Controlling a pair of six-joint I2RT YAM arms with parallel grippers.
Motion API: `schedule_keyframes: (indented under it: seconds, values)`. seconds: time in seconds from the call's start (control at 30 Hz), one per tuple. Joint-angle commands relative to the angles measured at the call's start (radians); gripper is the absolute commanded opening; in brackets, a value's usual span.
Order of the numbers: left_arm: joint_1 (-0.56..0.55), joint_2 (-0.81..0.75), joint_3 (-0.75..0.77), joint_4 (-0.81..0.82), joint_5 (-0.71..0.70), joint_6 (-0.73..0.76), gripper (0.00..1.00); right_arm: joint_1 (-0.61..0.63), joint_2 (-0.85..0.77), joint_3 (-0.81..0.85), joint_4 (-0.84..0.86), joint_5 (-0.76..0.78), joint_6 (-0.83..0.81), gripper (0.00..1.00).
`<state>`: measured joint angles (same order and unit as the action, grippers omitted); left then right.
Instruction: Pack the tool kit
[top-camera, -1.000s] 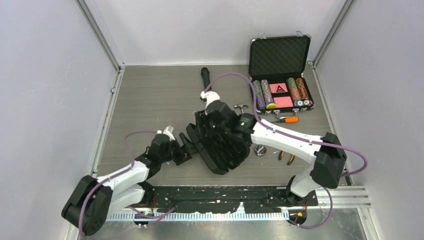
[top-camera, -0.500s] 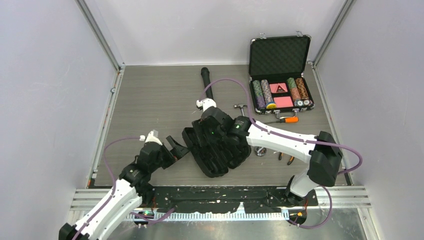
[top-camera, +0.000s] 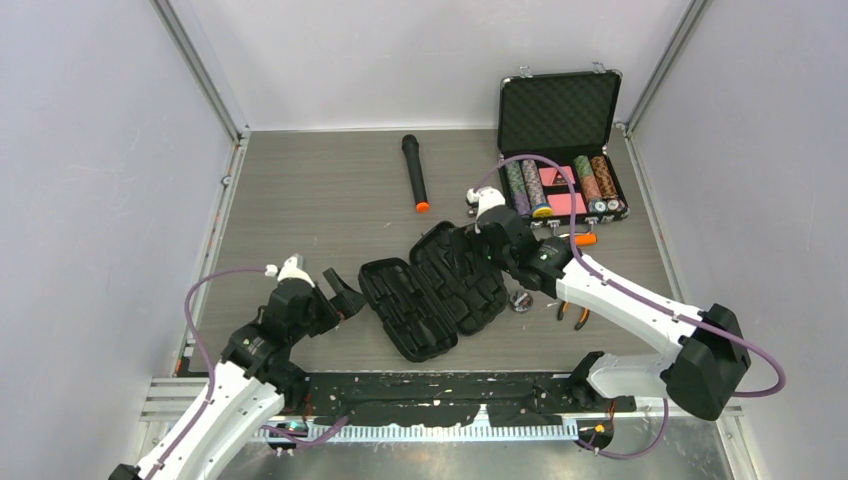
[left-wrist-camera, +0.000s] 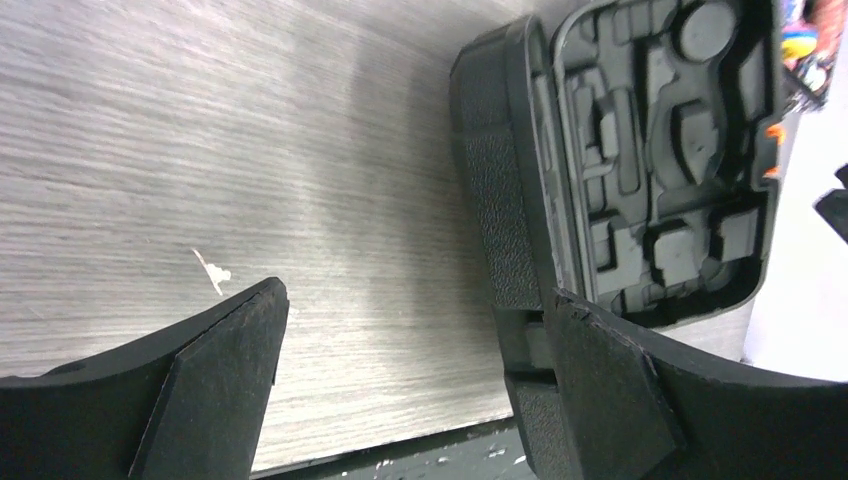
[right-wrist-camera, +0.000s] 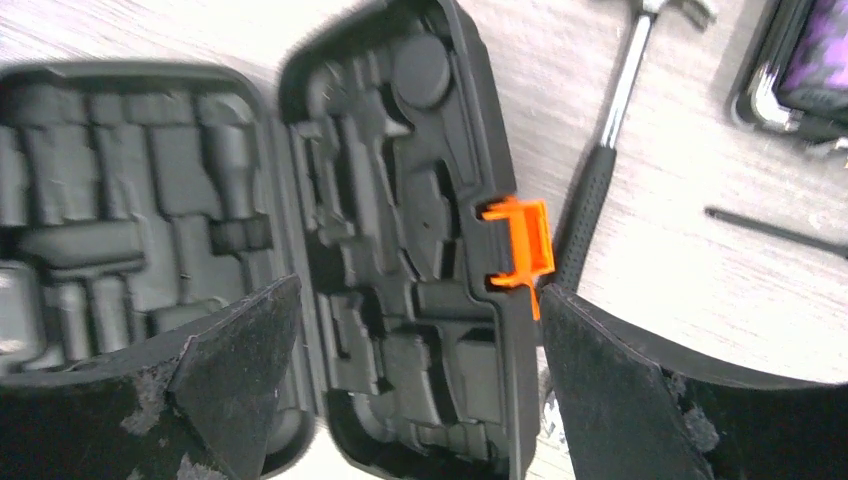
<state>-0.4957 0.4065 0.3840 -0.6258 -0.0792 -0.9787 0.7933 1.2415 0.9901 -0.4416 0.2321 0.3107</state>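
Looking down, right wrist shows orange latch (right-wrist-camera: 518, 248) beside hammer (right-wrist-camera: 592, 200).

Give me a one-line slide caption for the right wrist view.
Open right gripper over the open tool kit, slots empty, orange latch next to the hammer.

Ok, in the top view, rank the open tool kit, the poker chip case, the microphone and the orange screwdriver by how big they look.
1 and 2. tool kit and poker chip case: both lie open and look too alike to rank.
3. microphone.
4. orange screwdriver, partly covered.
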Motion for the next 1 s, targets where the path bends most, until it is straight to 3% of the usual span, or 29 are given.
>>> schedule_keyframes:
  seconds: [0.0, 0.27, 0.4, 0.5, 0.67, 0.73, 0.97]
  values:
    - [-0.001, 0.077, 0.023, 0.071, 0.11, 0.018, 1.0, -0.087, -0.015, -0.116, 0.098, -0.065, -0.042, 0.94]
    - [-0.003, 0.071, -0.054, 0.181, 0.165, -0.052, 1.0, -0.161, 0.063, -0.207, 0.229, -0.257, -0.065, 0.93]
    - [-0.002, 0.113, -0.086, 0.223, 0.178, -0.061, 0.98, -0.169, 0.1, -0.215, 0.269, -0.315, -0.064, 0.84]
    - [-0.002, 0.144, -0.114, 0.247, 0.158, -0.059, 0.93, -0.169, 0.077, -0.212, 0.275, -0.34, -0.056, 0.69]
    - [-0.001, 0.152, -0.131, 0.246, 0.101, -0.049, 0.88, -0.169, 0.007, -0.194, 0.268, -0.359, -0.038, 0.29]
    - [-0.001, 0.138, -0.105, 0.192, 0.038, -0.015, 0.89, -0.168, -0.011, -0.183, 0.267, -0.371, -0.02, 0.18]
    - [-0.001, 0.043, 0.016, -0.031, -0.16, 0.093, 0.98, -0.086, -0.006, -0.166, 0.342, -0.317, 0.073, 0.1]
